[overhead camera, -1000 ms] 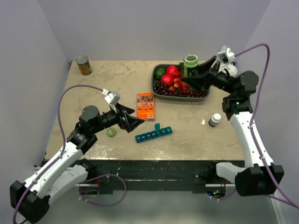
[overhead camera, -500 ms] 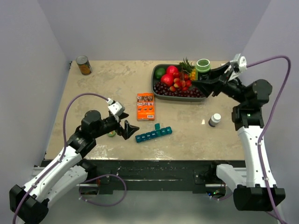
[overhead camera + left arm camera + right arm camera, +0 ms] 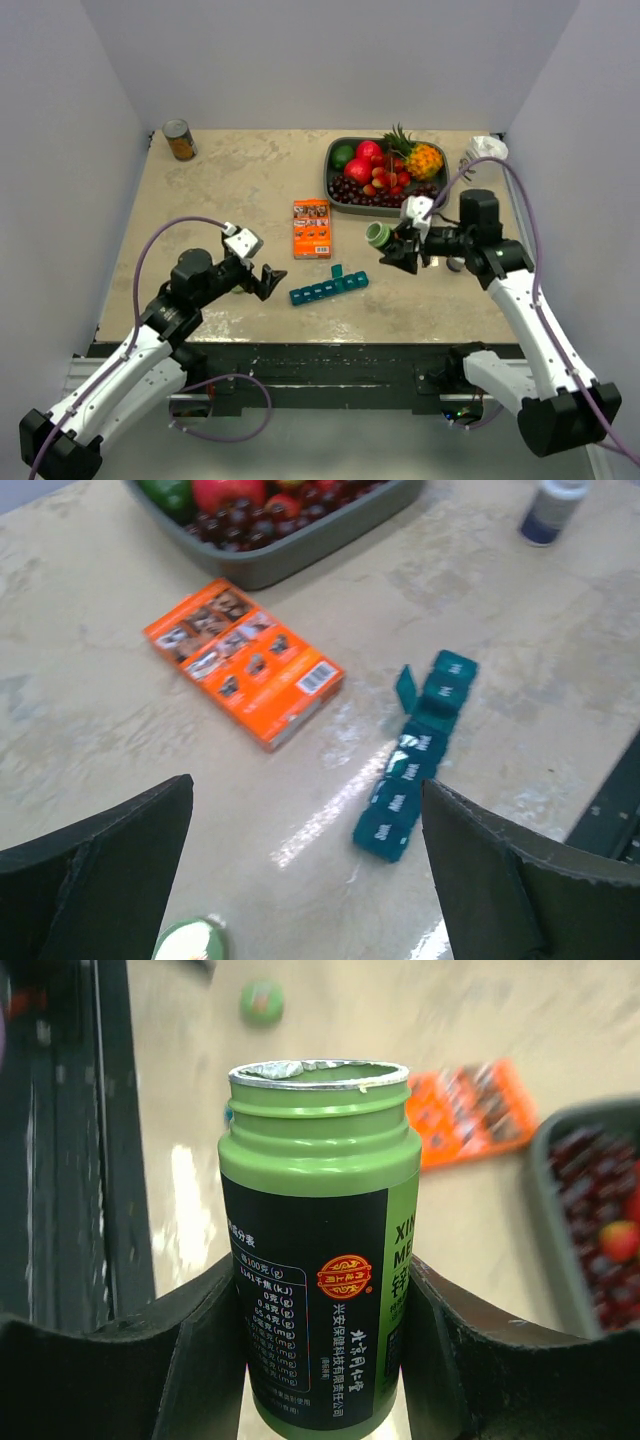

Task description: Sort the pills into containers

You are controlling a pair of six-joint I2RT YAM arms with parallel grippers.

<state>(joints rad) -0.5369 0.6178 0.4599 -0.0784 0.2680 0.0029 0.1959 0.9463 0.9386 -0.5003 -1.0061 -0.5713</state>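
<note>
Both the wrist view and the top view show the foil-rimmed mouth of the green bottle (image 3: 320,1220) the right claw (image 3: 325,1295) grips (left claw (image 3: 307,785) gapes wide).

the narrow teal-blue pill organiser (image 3: 415,770) was smooth, faintly translucent plastic with a light gloss. the small green cylindrical bottle (image 3: 320,1160) was glossy plastic. its black label (image 3: 300,1290) had a satin sheen, and torn silver foil (image 3: 300,1070) clung to the open rim. the flat orange box (image 3: 243,660) was glossy printed card. the beige marbled tabletop (image 3: 90,710) was polished and reflective. the left gripper (image 3: 308,810) had matt black fingers (image 3: 110,870) of slightly grainy plastic.
</note>
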